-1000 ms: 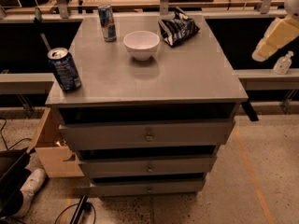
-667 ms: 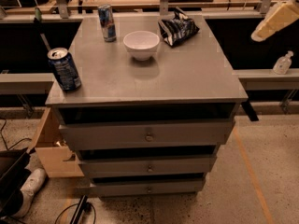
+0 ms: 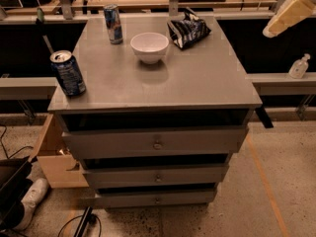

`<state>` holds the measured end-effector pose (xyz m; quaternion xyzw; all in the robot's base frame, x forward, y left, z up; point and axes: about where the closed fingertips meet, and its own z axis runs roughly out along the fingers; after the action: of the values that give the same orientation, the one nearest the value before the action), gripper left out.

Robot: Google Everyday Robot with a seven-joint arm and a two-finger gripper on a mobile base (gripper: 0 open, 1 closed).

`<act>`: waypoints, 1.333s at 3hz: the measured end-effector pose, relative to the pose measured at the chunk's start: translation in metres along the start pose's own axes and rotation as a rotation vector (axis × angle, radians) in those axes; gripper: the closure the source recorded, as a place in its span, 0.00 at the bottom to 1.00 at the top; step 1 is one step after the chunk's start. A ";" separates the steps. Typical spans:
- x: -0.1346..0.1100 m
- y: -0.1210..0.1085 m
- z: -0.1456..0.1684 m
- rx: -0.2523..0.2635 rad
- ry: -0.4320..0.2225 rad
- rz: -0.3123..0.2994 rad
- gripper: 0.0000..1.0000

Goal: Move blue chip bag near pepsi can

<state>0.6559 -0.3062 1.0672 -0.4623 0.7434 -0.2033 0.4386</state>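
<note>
Nearest us, the pepsi can [image 3: 68, 73] stands at the surface's [image 3: 197, 83] front-left corner. Farther back sits an empty white bowl [image 3: 149, 47], with the blue chip bag [image 3: 188, 29] just to its right. The gripper [image 3: 291, 14] hangs off the far-right edge; we cannot tell its state.

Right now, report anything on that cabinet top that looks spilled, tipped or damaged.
Nothing is spilled or tipped. The blue chip bag lies crumpled at the far right; the pepsi can stands upright close to the front-left corner. The gripper hangs to the right of the cabinet, touching nothing.
</note>
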 end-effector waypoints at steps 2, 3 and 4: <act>-0.034 -0.007 0.079 -0.036 -0.154 0.034 0.00; -0.055 -0.004 0.145 -0.088 -0.262 0.082 0.00; -0.072 -0.004 0.190 -0.109 -0.338 0.128 0.00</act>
<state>0.8314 -0.2259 1.0022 -0.4646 0.6969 -0.0540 0.5437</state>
